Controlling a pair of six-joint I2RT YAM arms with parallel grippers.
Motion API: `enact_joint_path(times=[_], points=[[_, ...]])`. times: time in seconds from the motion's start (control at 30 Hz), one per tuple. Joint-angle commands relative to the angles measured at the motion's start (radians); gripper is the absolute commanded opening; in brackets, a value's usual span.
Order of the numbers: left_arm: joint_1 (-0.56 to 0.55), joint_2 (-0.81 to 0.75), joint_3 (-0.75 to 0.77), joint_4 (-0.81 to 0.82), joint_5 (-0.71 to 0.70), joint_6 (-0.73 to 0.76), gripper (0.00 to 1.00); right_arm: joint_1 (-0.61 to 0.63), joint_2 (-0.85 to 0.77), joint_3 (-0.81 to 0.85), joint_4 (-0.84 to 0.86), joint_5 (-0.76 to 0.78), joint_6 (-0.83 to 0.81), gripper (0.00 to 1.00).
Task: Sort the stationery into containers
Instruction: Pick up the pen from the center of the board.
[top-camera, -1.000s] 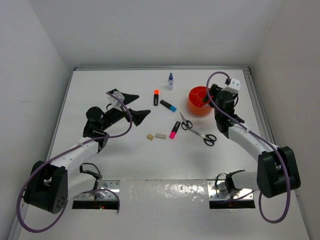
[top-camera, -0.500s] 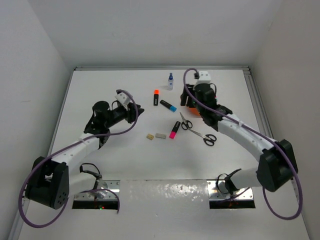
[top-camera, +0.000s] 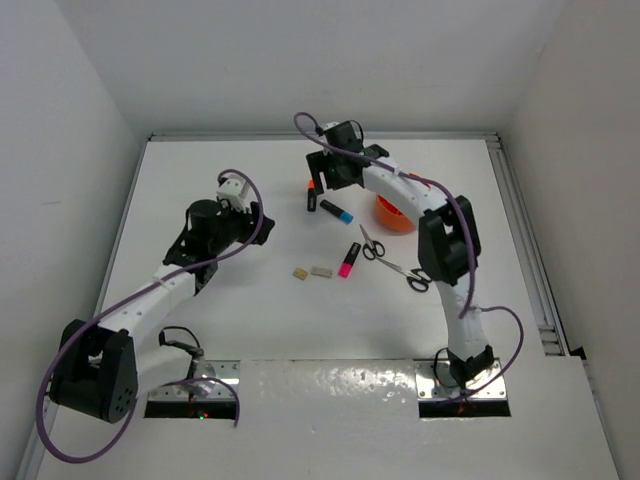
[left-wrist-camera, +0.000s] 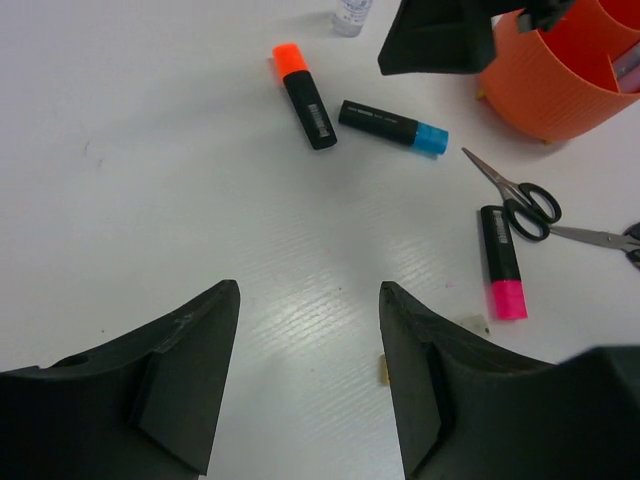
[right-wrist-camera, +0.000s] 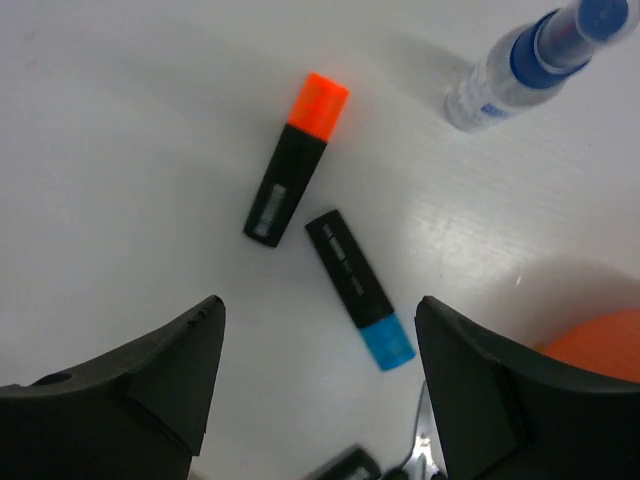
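An orange-capped marker (top-camera: 312, 195) and a blue-capped marker (top-camera: 336, 211) lie side by side on the white table, left of the orange tub (top-camera: 396, 214). My right gripper (right-wrist-camera: 320, 305) hangs open just above them, with the blue-capped marker (right-wrist-camera: 358, 288) between its fingers' lines and the orange-capped one (right-wrist-camera: 290, 170) just beyond. A blue-capped bottle (right-wrist-camera: 515, 65) stands further back. The pink-capped marker (top-camera: 348, 259), scissors (top-camera: 392, 264) and two small erasers (top-camera: 310, 271) lie nearer. My left gripper (left-wrist-camera: 307, 290) is open over bare table, well left of them.
White walls close the table in at the back and on both sides. The right arm (top-camera: 400, 185) stretches across the tub's far side. The tub (left-wrist-camera: 560, 80) has divided compartments. A beige eraser (left-wrist-camera: 383, 370) shows beside my left gripper's right finger.
The right arm has swung left from the orange tub to above the orange- and blue-capped markers. The left gripper has drawn back slightly and its fingers stand narrower than a second ago.
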Motion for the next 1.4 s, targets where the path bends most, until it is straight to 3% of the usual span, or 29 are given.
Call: enact_joint_path(times=[0.0, 0.1, 0.23, 0.5, 0.73, 0.83, 0.9, 1.0, 1.1, 1.13, 1.17, 1.23, 1.37], points=[[0.01, -0.048, 0.01, -0.005, -0.048, -0.032, 0.56, -0.035, 0.125, 0.189, -0.258, -0.054, -0.134, 0.75], [0.014, -0.054, 0.003, 0.006, -0.042, -0.04, 0.56, -0.038, 0.168, 0.206, -0.278, -0.03, -0.141, 0.73], [0.017, -0.056, -0.005, 0.027, -0.034, -0.04, 0.56, -0.056, 0.113, 0.009, -0.133, -0.036, -0.114, 0.73], [0.017, -0.051, -0.017, 0.072, -0.011, -0.043, 0.57, -0.068, 0.205, 0.03, -0.122, -0.079, -0.141, 0.67], [0.019, -0.06, -0.019, 0.083, -0.019, -0.042, 0.58, -0.068, 0.193, -0.044, -0.065, -0.071, -0.141, 0.36], [0.022, -0.057, -0.022, 0.093, -0.011, -0.031, 0.58, -0.07, 0.161, -0.084, -0.037, -0.066, -0.153, 0.11], [0.022, -0.054, -0.025, 0.109, 0.015, -0.008, 0.58, -0.067, 0.138, -0.107, -0.007, -0.076, -0.165, 0.02], [0.02, -0.049, -0.045, 0.156, 0.156, 0.134, 0.59, -0.061, 0.064, -0.171, 0.033, -0.149, -0.214, 0.0], [0.011, -0.051, -0.053, 0.127, 0.412, 0.5, 0.65, -0.056, -0.033, -0.208, 0.006, -0.214, -0.246, 0.0], [0.008, -0.057, -0.047, 0.025, 0.504, 0.635, 0.67, -0.056, -0.059, -0.208, -0.016, -0.235, -0.259, 0.0], [-0.001, -0.069, -0.04, -0.033, 0.521, 0.894, 0.73, -0.056, -0.109, -0.207, -0.04, -0.287, -0.263, 0.0], [-0.02, -0.086, -0.053, -0.103, 0.494, 1.14, 0.75, -0.045, -0.165, -0.219, -0.105, -0.338, -0.282, 0.0], [-0.04, -0.118, -0.099, 0.025, 0.425, 1.262, 0.76, 0.031, -0.303, -0.291, -0.142, -0.369, -0.271, 0.0]])
